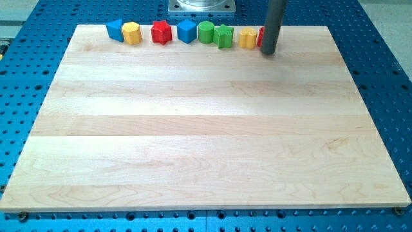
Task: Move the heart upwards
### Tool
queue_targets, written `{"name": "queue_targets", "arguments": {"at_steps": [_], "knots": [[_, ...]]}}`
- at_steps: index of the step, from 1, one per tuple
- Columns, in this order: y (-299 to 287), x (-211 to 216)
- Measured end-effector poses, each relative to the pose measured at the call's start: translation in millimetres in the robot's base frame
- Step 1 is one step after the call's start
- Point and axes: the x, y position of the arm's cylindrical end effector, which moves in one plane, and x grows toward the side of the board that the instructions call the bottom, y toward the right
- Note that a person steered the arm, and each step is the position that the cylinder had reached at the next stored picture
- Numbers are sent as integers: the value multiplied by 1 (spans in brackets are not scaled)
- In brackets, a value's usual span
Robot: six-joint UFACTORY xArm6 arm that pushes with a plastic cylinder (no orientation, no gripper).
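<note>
Straight dark grey rod (272,26), smooth and round — my tip (268,53) blunt, unmarked

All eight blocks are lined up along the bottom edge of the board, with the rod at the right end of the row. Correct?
Not quite. In the camera view the row runs along the board's top edge, not the bottom, from the blue block on the view's left. The rest holds: my tip stands at the right end, partly hiding a red block.
</note>
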Motion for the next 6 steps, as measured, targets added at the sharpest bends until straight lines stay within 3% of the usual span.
{"name": "queue_targets", "arguments": {"at_steps": [1, 2, 3, 4, 6], "knots": [[6, -13], [-11, 6], [-65, 11], [-69, -11], [-78, -12]]}}
